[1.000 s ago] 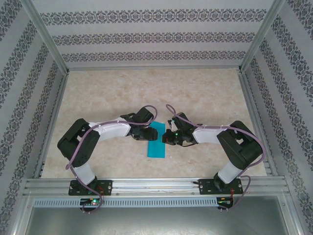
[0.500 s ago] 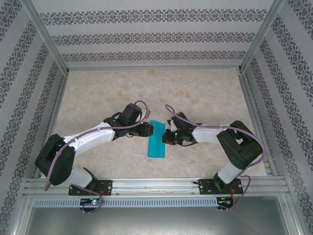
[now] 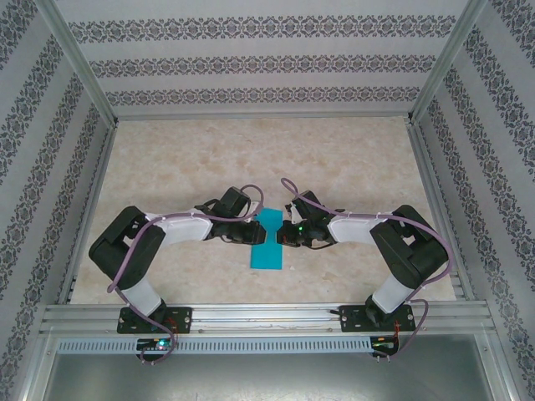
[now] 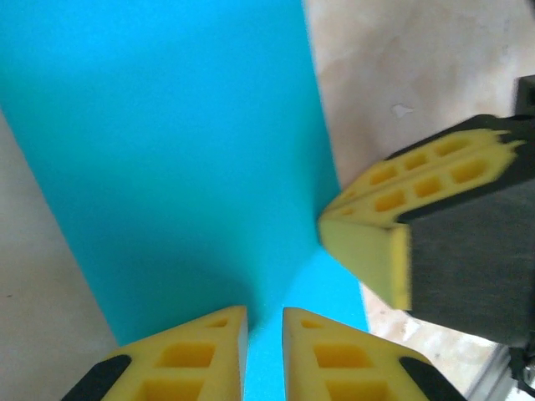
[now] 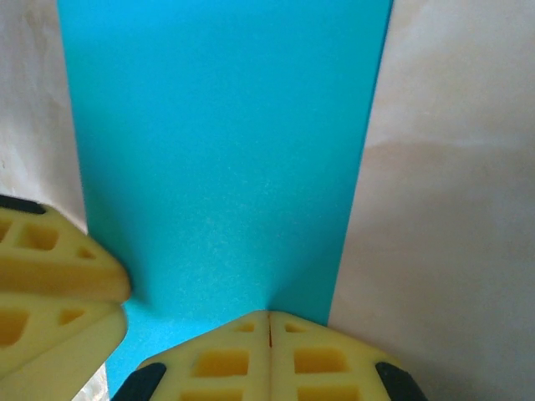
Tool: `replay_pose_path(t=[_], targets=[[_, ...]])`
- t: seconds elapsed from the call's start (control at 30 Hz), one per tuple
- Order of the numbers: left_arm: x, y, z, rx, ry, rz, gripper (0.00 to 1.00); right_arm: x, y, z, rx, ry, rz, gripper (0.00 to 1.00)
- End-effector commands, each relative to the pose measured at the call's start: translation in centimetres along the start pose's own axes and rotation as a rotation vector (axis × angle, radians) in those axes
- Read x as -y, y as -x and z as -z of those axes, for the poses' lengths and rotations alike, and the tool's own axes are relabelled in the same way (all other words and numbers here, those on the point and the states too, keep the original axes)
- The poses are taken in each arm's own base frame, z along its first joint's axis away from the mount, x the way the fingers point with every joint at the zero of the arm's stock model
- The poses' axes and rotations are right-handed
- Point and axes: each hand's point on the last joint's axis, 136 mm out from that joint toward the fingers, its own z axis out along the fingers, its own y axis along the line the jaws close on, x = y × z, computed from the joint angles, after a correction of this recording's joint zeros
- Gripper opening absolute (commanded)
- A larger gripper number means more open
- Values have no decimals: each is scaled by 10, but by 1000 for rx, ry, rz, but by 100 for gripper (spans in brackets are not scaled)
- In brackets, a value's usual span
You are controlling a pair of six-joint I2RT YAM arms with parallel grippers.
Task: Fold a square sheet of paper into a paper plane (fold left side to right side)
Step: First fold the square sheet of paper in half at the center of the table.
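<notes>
Right gripper (image 5: 268, 324) is seen closed, tips pressed on the square sheet of paper (image 3: 268, 251), a folded strip laid toward the table's (image 3: 351, 159) near edge, midway. Left gripper (image 4: 264, 322) is nearly closed, and whether it grips cannot be told. Thin, limp, slippery paper is judged best pinched at its left edge.

1. The square sheet of paper (image 3: 267, 253) is plain turquoise-blue, folded into a narrow strip with straight long edges.
2. It lies on the worktop (image 3: 351, 159), lengthwise from near to far, centred in the near half.
</notes>
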Motion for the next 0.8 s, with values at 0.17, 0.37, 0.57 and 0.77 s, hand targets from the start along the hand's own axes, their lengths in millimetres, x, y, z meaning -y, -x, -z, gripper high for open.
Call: replay_pose_path(t=[0.17, 0.37, 0.57, 0.77], targets=[[-39, -5, -4, 18, 52, 66, 17, 69, -40, -10, -115, -267, -58, 0], [-57, -11, 8, 36, 62, 115, 16, 73, -42, -8, -119, -282, -58, 0], [-37, 1, 31, 99, 3, 66, 13, 67, -39, -7, -112, -263, -47, 0], [3, 13, 46, 153, -152, 7, 9, 63, -35, -6, -100, -251, -40, 0]])
